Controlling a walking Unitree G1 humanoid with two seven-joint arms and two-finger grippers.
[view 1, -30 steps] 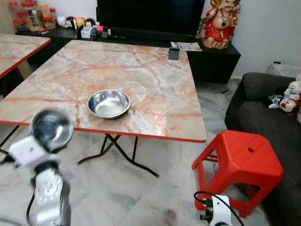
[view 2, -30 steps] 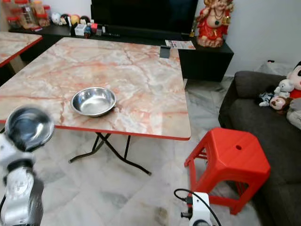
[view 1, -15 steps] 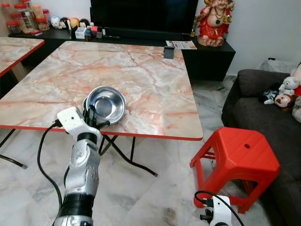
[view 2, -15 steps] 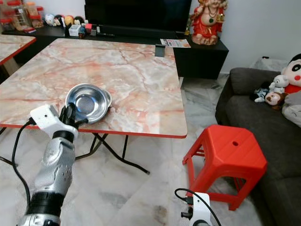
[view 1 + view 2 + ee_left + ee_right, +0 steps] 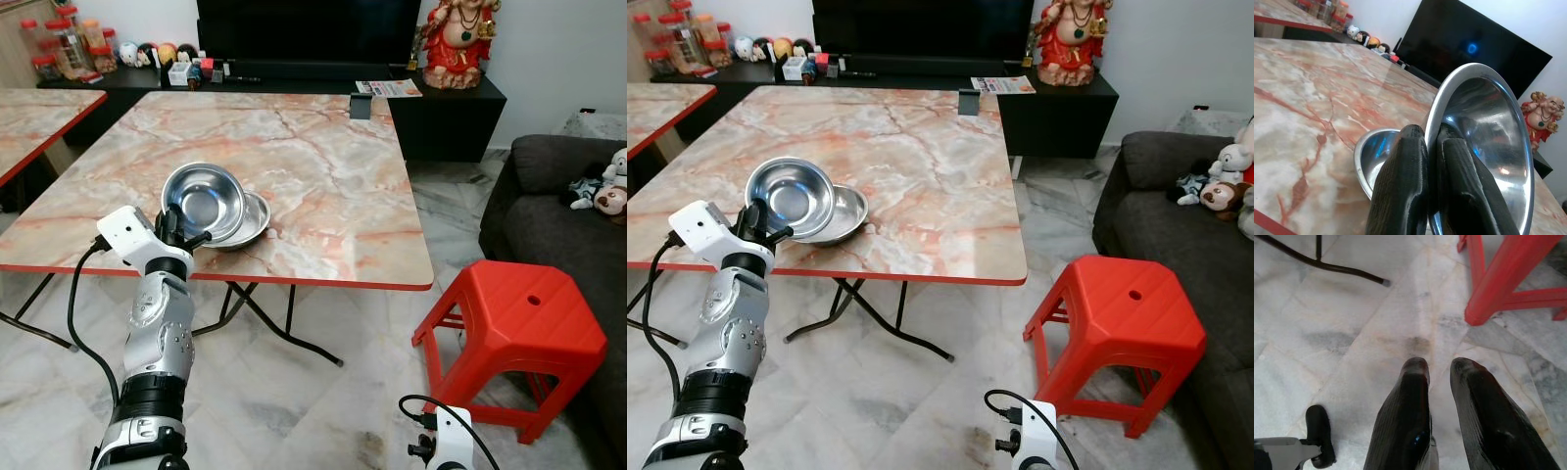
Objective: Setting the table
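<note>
The left end effector [image 5: 174, 223] is up at the near edge of the marble surface [image 5: 313, 157], pinching the rim of a steel bowl [image 5: 204, 202] that tilts over a second steel bowl [image 5: 250, 217] resting on the surface. From the left wrist, the two black fingers [image 5: 1405, 181] press tight on that rim, with the lower bowl just beyond. The right end effector [image 5: 1439, 369] hangs low over the tiled floor [image 5: 1352, 333], fingers slightly apart and holding nothing, with a leg of the red stool [image 5: 514, 328] near.
</note>
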